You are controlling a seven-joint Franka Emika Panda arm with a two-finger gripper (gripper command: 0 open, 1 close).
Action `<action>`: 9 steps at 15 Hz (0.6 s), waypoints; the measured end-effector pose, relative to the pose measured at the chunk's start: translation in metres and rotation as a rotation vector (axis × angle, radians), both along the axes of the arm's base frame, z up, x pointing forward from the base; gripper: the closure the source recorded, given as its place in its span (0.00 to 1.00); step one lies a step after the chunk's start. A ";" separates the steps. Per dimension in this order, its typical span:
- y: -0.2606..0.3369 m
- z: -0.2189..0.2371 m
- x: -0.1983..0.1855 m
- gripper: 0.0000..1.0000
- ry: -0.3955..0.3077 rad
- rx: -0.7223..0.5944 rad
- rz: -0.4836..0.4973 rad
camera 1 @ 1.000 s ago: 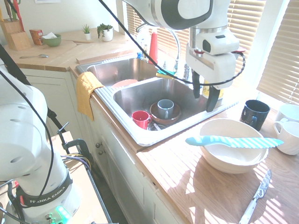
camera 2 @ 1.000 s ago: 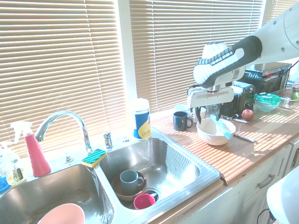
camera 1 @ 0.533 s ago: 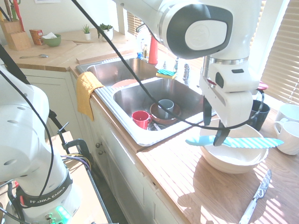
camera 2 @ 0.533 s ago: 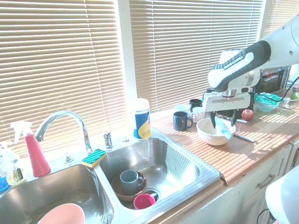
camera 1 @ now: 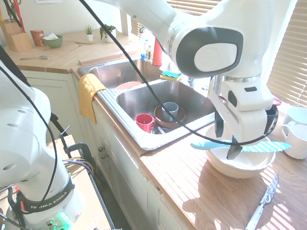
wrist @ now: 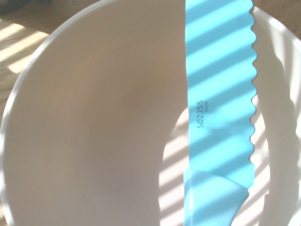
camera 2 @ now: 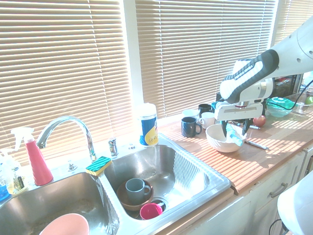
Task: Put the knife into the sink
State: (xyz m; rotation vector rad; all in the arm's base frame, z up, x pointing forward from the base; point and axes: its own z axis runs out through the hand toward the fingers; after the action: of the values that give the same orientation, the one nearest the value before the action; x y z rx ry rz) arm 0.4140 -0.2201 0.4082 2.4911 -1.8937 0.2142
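The turquoise knife point(camera 1: 261, 146) lies flat across the rim of a white bowl point(camera 1: 240, 165) on the wooden counter, right of the sink point(camera 1: 139, 139). My gripper point(camera 1: 226, 141) is open and lowered over the bowl. One finger stands behind the knife and the other in front of it, near the handle end. From the other side the gripper point(camera 2: 236, 131) hangs over the same bowl point(camera 2: 217, 141), with the knife point(camera 2: 236, 138) between its fingers. In the wrist view the serrated blade of the knife point(wrist: 218, 94) runs across the bowl point(wrist: 94, 117).
A silver-bladed knife point(camera 1: 263, 203) lies on the counter in front of the bowl. White mugs point(camera 1: 296, 134) and a dark mug point(camera 2: 190, 127) stand behind it. The near basin holds a red cup point(camera 1: 144, 122) and a grey mug point(camera 1: 169, 111) in a brown bowl.
The arm has swung from above the sink's edge to the bowl and come down, so the open fingers now stand on either side of the knife. The knife has not moved.
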 end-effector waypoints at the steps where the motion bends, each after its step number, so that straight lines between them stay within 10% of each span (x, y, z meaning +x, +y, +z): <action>1: 0.000 0.000 0.001 1.00 -0.001 0.002 0.003; 9: -0.002 -0.007 0.004 1.00 0.009 0.009 0.014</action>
State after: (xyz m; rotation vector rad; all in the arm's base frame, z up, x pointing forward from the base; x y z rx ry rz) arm 0.4182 -0.2222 0.4016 2.5077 -1.8787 0.1952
